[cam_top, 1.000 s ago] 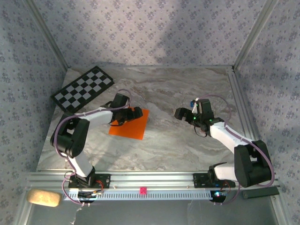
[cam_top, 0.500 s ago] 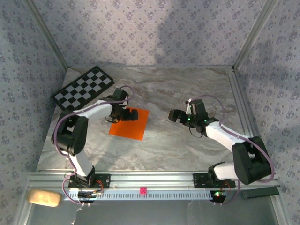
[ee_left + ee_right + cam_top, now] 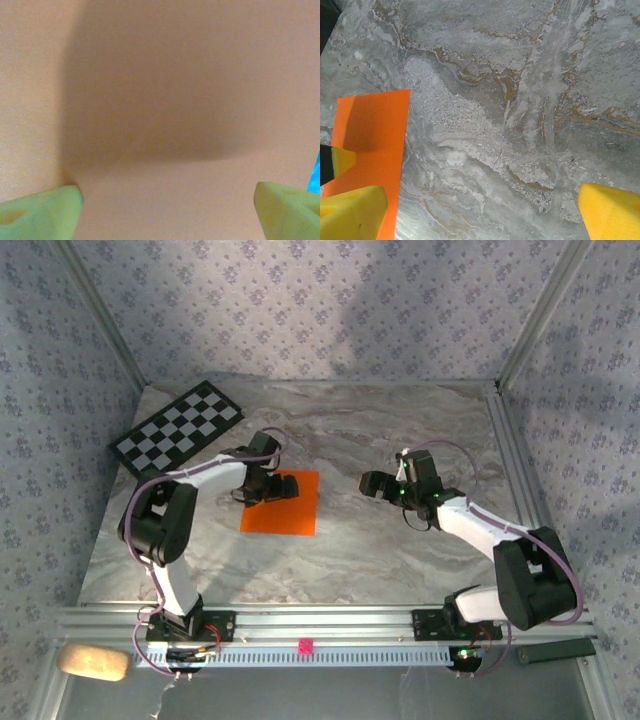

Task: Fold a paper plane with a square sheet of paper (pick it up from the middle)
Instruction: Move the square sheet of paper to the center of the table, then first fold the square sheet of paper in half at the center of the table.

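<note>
While both arms reach over it, table [image 3: 350, 560]: grey marbled slab with patterned walls on three sides.
Checkerboard [image 3: 177, 427]: black-and-white, lying flat at the far left corner, apart from the sheet.
Left arm [image 3: 190, 480]: elbow bent at the left, forearm running right, wrist tipped down over the sheet's far left part.
Right arm [image 3: 480, 525]: stretched from the near right toward the centre, wrist low over bare table.
Square sheet of paper [image 3: 290, 512]: bright orange, flat, left of centre; its far left corner is hidden under the left gripper.
Left gripper [image 3: 167, 210]: jaws spread wide, green pads [image 3: 40, 215] down at the paper; contact hard to judge.
Right gripper [image 3: 482, 210]: jaws wide apart over bare marble, the sheet's edge to its left.
Blue sliver [image 3: 316, 175]: cut off by the frame edge, unidentifiable.
</note>
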Motion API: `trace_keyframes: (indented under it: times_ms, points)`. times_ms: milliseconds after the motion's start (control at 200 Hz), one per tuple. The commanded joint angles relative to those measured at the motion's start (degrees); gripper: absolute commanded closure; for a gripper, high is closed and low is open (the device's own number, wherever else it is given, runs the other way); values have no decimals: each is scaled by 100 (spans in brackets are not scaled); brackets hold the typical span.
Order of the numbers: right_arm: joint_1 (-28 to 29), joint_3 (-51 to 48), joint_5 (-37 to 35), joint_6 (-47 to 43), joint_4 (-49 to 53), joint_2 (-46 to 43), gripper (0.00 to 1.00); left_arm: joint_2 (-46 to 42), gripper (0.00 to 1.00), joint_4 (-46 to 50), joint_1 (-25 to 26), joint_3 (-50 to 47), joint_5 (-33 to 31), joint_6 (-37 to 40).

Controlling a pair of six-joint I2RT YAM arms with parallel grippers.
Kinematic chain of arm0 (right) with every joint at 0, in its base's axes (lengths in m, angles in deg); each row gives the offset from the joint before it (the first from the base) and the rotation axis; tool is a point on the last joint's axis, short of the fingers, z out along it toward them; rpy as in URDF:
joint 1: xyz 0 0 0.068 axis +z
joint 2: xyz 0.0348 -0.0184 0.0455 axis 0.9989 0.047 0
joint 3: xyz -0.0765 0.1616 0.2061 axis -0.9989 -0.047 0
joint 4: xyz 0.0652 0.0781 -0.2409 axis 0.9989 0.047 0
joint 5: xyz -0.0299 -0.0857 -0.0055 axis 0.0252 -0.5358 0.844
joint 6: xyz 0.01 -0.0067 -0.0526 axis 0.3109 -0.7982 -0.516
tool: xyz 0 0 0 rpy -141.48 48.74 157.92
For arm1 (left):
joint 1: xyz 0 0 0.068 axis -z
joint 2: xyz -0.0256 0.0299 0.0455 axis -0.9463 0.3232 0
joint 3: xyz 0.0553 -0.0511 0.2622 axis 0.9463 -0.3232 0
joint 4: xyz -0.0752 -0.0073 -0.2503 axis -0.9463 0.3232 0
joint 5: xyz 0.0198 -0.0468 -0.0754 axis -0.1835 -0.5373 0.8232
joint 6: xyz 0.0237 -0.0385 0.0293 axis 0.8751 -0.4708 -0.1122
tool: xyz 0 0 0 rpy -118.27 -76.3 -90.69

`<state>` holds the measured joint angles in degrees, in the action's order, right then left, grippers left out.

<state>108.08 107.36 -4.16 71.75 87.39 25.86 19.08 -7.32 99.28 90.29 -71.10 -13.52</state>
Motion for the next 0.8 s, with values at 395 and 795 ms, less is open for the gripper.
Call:
trace_keyframes:
  times_ms: [395, 795]
  points:
    - [-446, 229, 849, 323, -231, -145, 1, -258, 0, 917, 781, 681, -1510, -161]
    - [266, 499, 265, -117, 132, 88, 0, 572, 3, 1832, 711, 1422, -989, -70]
